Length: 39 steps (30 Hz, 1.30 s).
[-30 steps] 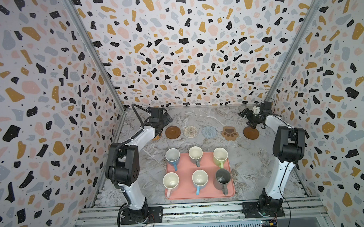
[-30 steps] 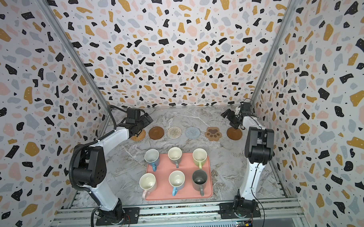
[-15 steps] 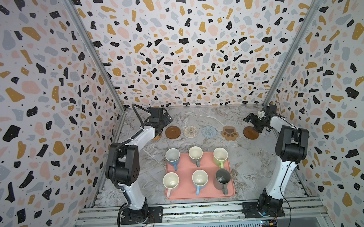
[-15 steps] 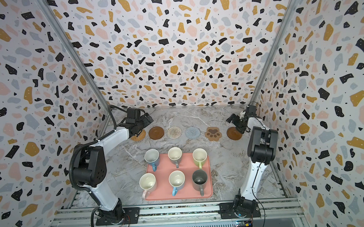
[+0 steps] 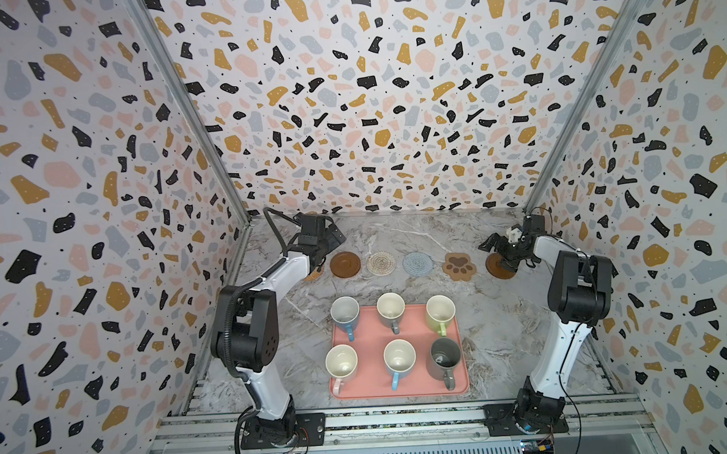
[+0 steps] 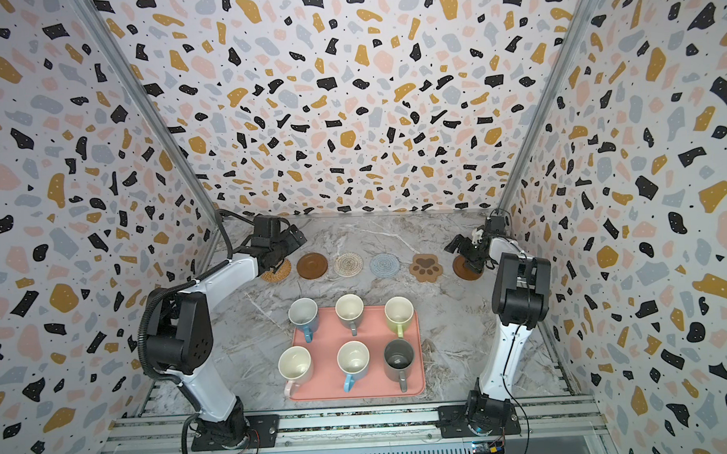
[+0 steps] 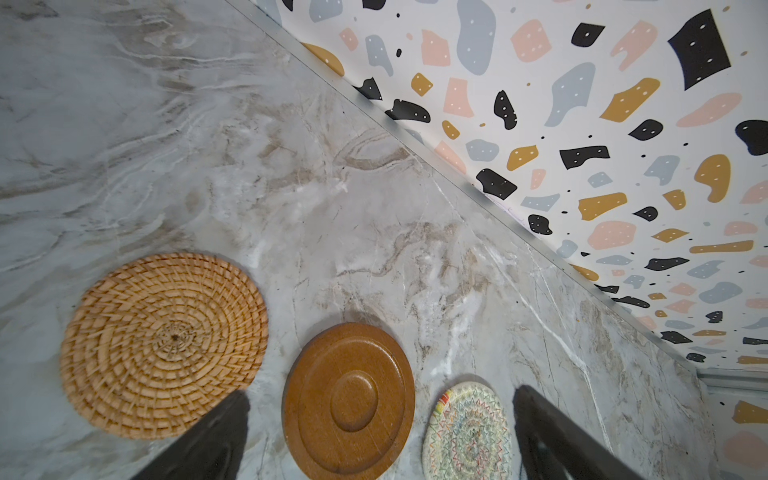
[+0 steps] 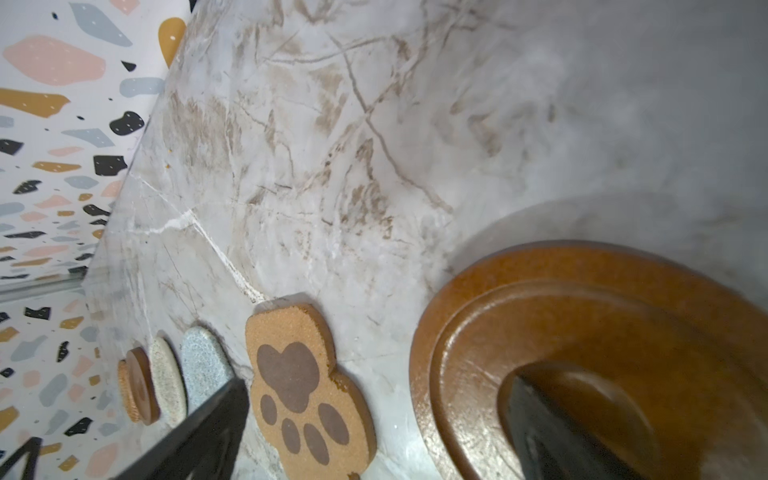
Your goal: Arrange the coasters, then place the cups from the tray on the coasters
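Several coasters lie in a row at the back: orange-tan woven (image 5: 315, 274), brown disc (image 5: 345, 264), beige woven (image 5: 381, 263), light-blue woven (image 5: 417, 262), paw (image 5: 459, 266), second brown disc (image 5: 498, 268). Several cups stand on the pink tray (image 5: 413, 333), among them a green one (image 5: 439, 310) and a dark grey one (image 5: 445, 354). My left gripper (image 5: 331, 238) (image 7: 381, 392) hangs open above the first brown disc (image 7: 349, 401) and the woven round (image 7: 164, 345). My right gripper (image 5: 500, 253) (image 8: 379, 380) is open, one finger over the second disc (image 8: 582, 324), the paw (image 8: 299, 386) between its fingers.
Patterned walls close in the back and both sides, near the ends of the coaster row. Bare marble table (image 5: 502, 314) lies between the row and the tray and on either side of the tray. A metal rail (image 5: 401, 418) runs along the front.
My right gripper has swung forward and down from the back wall to the right brown disc, its elbow shifting right. The left arm has not moved.
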Tool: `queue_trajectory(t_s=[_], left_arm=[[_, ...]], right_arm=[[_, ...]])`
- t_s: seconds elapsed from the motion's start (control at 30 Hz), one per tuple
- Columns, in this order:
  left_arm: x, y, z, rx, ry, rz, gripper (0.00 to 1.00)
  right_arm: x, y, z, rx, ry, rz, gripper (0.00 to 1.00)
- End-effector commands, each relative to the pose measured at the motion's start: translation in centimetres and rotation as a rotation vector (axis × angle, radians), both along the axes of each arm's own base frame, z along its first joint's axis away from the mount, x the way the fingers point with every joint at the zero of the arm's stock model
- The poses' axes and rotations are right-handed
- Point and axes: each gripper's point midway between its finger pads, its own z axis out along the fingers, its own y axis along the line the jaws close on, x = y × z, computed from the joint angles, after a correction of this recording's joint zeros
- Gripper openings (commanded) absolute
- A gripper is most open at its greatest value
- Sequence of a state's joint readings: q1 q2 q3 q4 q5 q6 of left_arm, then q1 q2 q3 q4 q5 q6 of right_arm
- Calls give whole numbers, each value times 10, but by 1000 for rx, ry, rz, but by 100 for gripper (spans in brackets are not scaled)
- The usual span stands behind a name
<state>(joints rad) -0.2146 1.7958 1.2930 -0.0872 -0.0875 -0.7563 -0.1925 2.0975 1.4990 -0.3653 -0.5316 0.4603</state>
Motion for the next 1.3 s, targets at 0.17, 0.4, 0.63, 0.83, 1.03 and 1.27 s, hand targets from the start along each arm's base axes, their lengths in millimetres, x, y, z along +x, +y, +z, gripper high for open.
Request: queue_trajectory(t_s=[0.17, 0.4, 0.63, 0.83, 1.03, 1.27], left_arm=[[4, -4, 4, -14, -26, -3, 100], [2, -3, 5, -14, -30, -1, 100], [1, -2, 4, -9, -30, -2, 100], [6, -4, 9, -17, -48, -2, 100], [7, -2, 26, -3, -45, 16, 100], [18, 1, 63, 16, -125, 57, 100]], right_arm=[[-12, 17, -9, 19, 51, 31, 99], [-15, 13, -10, 2, 60, 22, 99], [-13, 6, 2, -21, 34, 8, 99], [2, 0, 42, -48, -74, 32, 99], [6, -1, 76, -82, -173, 36, 99], [-8, -7, 96, -148, -285, -20, 99]])
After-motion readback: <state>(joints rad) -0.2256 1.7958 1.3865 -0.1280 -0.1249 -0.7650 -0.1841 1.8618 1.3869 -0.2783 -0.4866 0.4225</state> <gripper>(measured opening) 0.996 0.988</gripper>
